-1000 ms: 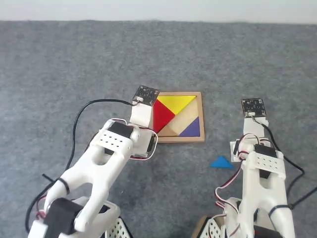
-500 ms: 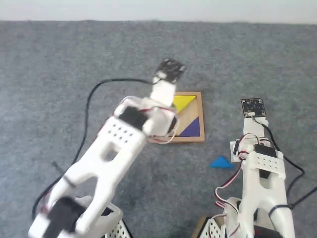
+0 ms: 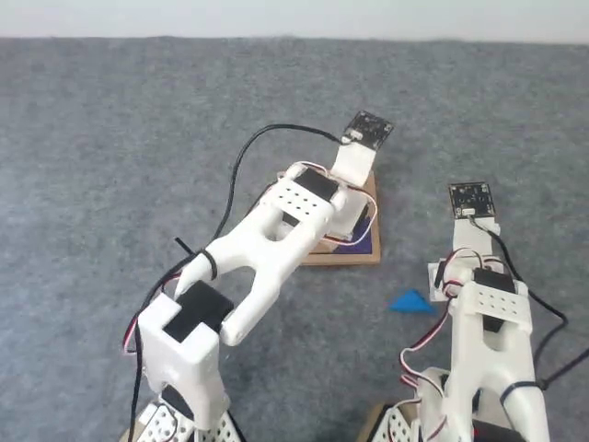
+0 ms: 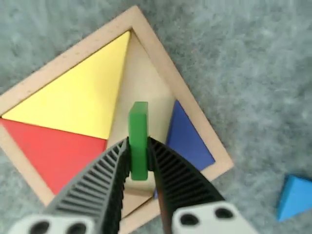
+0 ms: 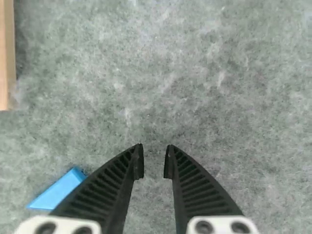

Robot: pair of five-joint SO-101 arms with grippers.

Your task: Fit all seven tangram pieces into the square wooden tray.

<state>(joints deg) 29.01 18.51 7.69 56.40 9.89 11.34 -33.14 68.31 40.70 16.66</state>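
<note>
My left gripper (image 4: pixel 138 146) is shut on a green piece (image 4: pixel 139 122), held on edge above the square wooden tray (image 4: pixel 161 48). In the tray lie a yellow triangle (image 4: pixel 78 97), a red triangle (image 4: pixel 53 156) and a dark blue piece (image 4: pixel 187 139), with bare wood between them. In the high view the left arm (image 3: pixel 304 207) stretches over the tray (image 3: pixel 368 255) and hides most of it. A light blue triangle (image 3: pixel 410 302) lies on the carpet between the tray and the right arm (image 3: pixel 483 295). My right gripper (image 5: pixel 153 161) hangs slightly open over bare carpet, beside the light blue triangle (image 5: pixel 56 190).
Grey carpet covers the whole table. A corner of the tray (image 5: pixel 6 58) shows in the right wrist view. The left arm's black cable (image 3: pixel 248 157) loops above the carpet left of the tray.
The left arm has swung from the tray's left side across to its right, reaching farther out and now covering most of the tray. The right arm has stayed still.
</note>
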